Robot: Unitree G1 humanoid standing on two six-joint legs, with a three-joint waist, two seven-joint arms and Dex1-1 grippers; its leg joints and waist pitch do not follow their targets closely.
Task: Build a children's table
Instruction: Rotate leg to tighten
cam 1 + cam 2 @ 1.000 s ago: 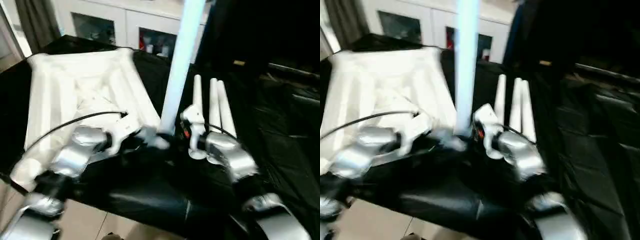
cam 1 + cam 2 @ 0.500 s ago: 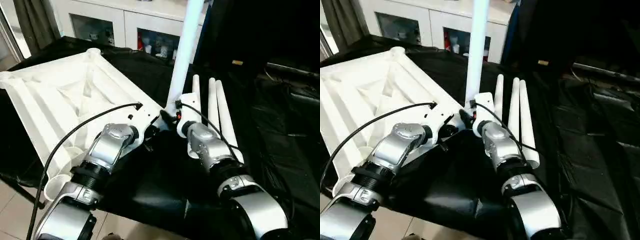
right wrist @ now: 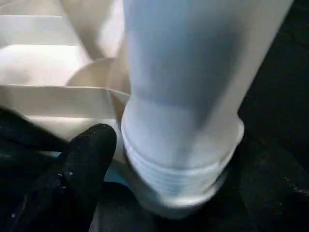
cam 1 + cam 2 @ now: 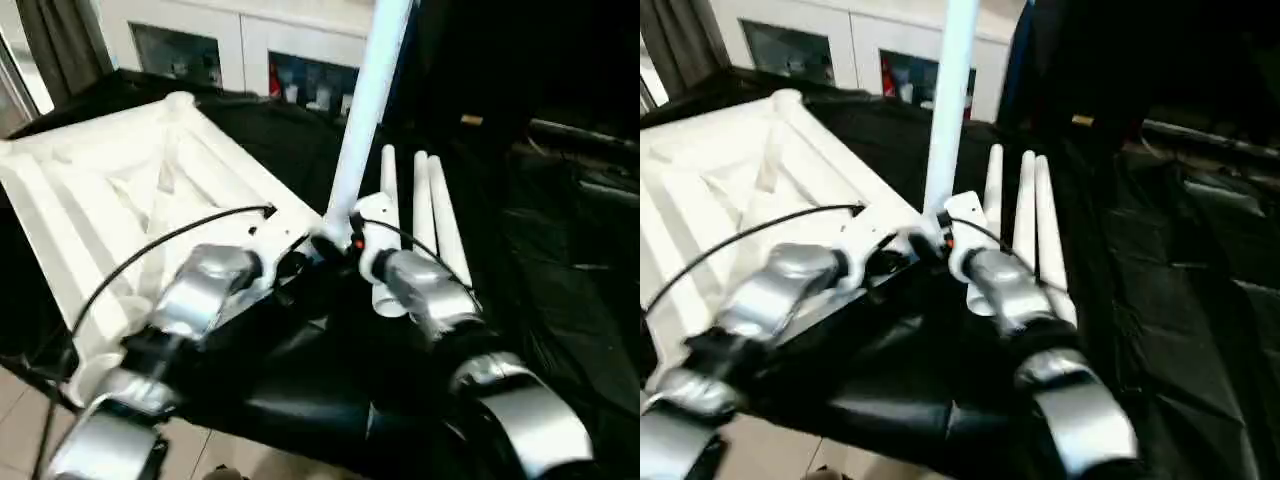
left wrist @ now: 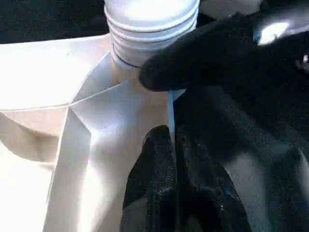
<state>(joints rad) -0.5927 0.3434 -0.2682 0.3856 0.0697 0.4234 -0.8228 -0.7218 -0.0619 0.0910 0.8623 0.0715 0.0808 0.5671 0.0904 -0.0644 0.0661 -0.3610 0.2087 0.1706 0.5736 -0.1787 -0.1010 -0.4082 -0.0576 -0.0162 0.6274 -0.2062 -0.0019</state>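
**Leg standing in the near corner socket**

Since a moment ago our view is dipping lower, while the upright leg [image 4: 362,110] is staying put at the tabletop [image 4: 120,190] corner. From the head, we are keeping it vertical to seat it; three spare legs [image 4: 420,215] are lying beside it on the black desk [image 4: 560,300], leaving open room beyond. At the left wrist, our left claw [image 5: 159,169] is clenched on the tabletop edge, bracing it. At the right wrist, our right claw [image 3: 82,164] is spreading beside the threaded leg end.

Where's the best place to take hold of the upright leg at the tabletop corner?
Probably low on the smooth shaft of the upright leg, just above its ribbed end, coming from the robot's right: the tabletop crowds the left side, and a low grip should steady the tall tube.
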